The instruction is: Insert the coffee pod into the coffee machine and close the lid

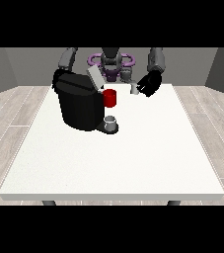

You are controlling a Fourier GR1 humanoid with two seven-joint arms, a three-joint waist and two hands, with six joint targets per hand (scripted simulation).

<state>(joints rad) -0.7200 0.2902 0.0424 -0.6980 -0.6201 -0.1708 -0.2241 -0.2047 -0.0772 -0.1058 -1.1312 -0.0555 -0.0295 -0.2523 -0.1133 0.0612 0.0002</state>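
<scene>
A: Where is the hand at the view's right (149, 84)?

B: It hangs above the table's (133, 158) far edge, its black fingers bent downward. A small grey-white thing, which may be the coffee pod (134, 88), shows just at its inner side, touching or nearly touching the fingers. Whether the fingers close round it cannot be told.

A: And outward from there?

B: Toward the view's left stands the black coffee machine (79, 106), well apart from that hand. Its grey lid (95, 78) is tilted up and open. A red part (110, 98) sticks out at the machine's front, and a small grey cup (111, 122) sits below it on the machine's base.

A: The other hand?

B: The arm at the view's left comes down behind the machine; its hand is hidden there, so nothing can be said of its fingers.
</scene>
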